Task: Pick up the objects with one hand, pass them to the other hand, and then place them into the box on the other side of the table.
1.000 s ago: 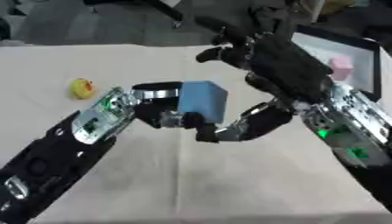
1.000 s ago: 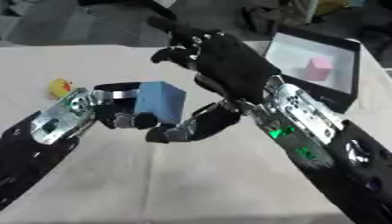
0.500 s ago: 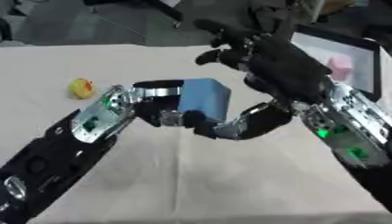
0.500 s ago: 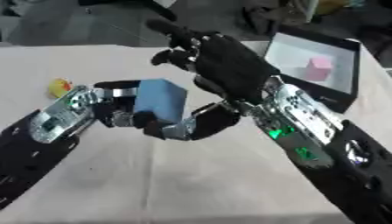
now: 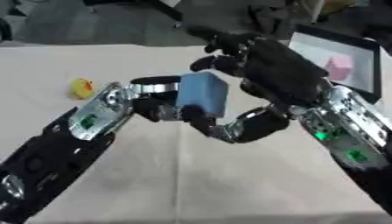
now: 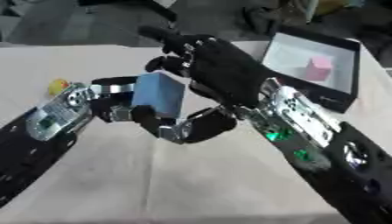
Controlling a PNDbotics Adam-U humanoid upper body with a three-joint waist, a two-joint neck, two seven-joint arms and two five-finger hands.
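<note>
Blue block [image 5: 202, 94] held in left hand [image 5: 157, 107].

You are looking at two mostly black arms. The left hand [image 5: 157, 107] is showing a silver wrist housing with a green-lit patch at the left of the frame. The right hand [image 6: 211, 65] is presenting a broad matte-black back and dark fingers, and its silver forearm panel is glowing green at lower right.

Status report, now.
Left hand shut on blue block. Right hand open at its far side. Pink block in box. Yellow toy on table.
</note>
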